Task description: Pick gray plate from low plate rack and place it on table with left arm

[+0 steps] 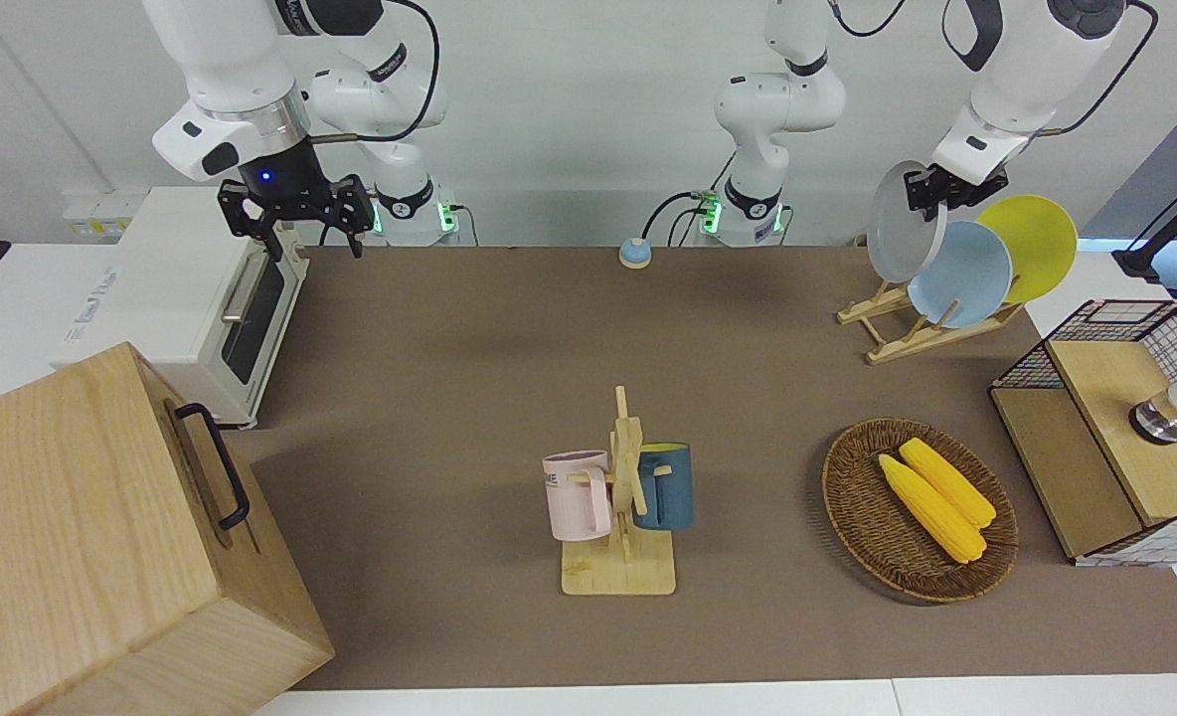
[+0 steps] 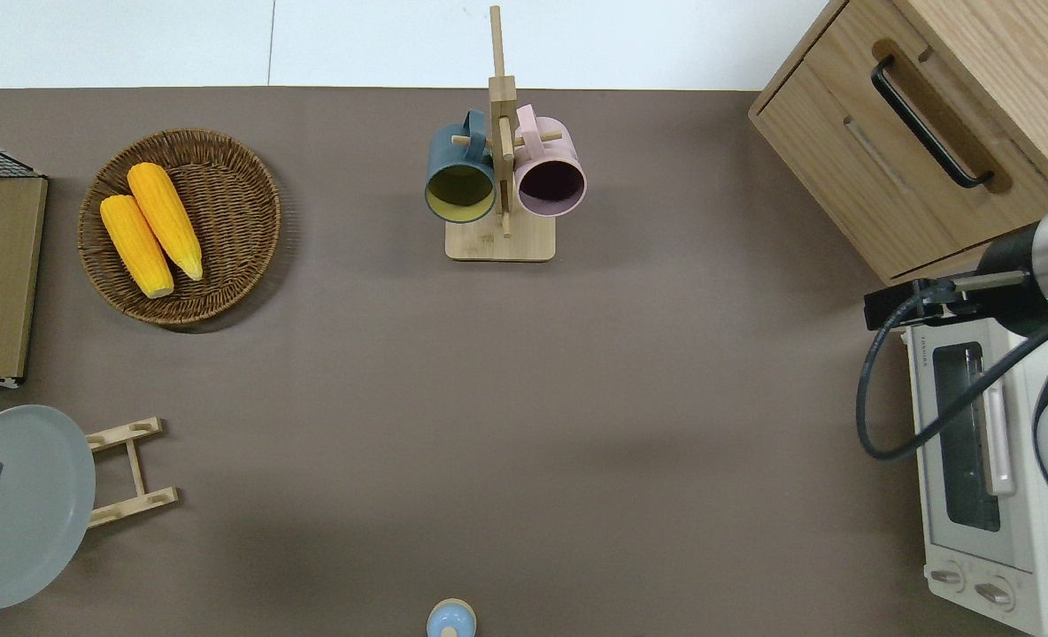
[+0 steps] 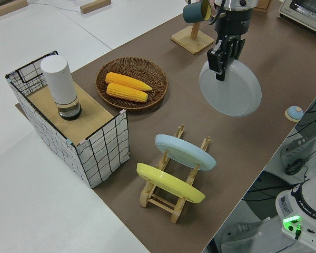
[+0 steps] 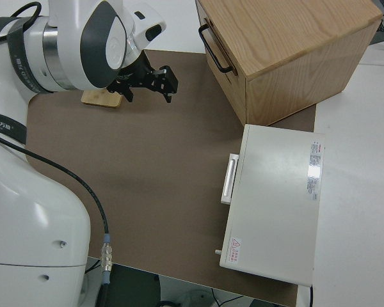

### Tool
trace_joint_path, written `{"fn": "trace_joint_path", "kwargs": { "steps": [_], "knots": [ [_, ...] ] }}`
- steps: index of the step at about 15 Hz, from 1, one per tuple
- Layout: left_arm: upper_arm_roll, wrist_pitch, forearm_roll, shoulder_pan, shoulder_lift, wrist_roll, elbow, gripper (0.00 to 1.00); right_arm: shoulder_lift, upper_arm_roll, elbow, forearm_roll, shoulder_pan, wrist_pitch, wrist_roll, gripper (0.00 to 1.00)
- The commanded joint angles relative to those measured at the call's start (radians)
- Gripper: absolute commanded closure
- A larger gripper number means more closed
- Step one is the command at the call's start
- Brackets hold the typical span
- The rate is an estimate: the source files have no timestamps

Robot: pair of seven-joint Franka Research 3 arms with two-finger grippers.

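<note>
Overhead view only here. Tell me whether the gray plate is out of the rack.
Observer: Yes. The left side view shows the gray plate up in the air, clear of the rack, held at its rim by the left gripper.
Operator: Say what it hides from me.
Observer: Two plates that lean in the rack under it: a blue plate and a yellow plate.
Operator: Report the right gripper.
Observer: The right gripper is open and holds nothing; that arm is parked.
</note>
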Motion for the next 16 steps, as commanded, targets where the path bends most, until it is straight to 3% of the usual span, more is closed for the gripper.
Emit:
{"fn": "trace_joint_path", "kwargs": {
  "steps": [1, 5, 10, 13, 16],
  "knots": [
    [-0.002, -0.04, -0.039, -0.008, -0.017, -0.019, 0.013, 1.0, 0.009, 0.021, 0.02, -0.003, -0.022, -0.016, 0.013, 0.017],
    [0.018, -0.042, -0.211, 0.004, 0.0, -0.007, 0.0, 1.0, 0.009, 0.021, 0.021, -0.003, -0.022, -0.016, 0.013, 0.017],
    [0.025, -0.042, -0.433, 0.01, 0.13, 0.007, -0.018, 1.0, 0.009, 0.021, 0.021, -0.003, -0.021, -0.016, 0.013, 0.017],
    [0.035, -0.024, -0.498, 0.025, 0.187, 0.04, -0.035, 1.0, 0.009, 0.021, 0.02, -0.003, -0.022, -0.016, 0.013, 0.017],
    [0.045, 0.044, -0.539, 0.083, 0.208, 0.177, -0.105, 1.0, 0.009, 0.021, 0.02, -0.003, -0.022, -0.016, 0.013, 0.017]
  ]
}}
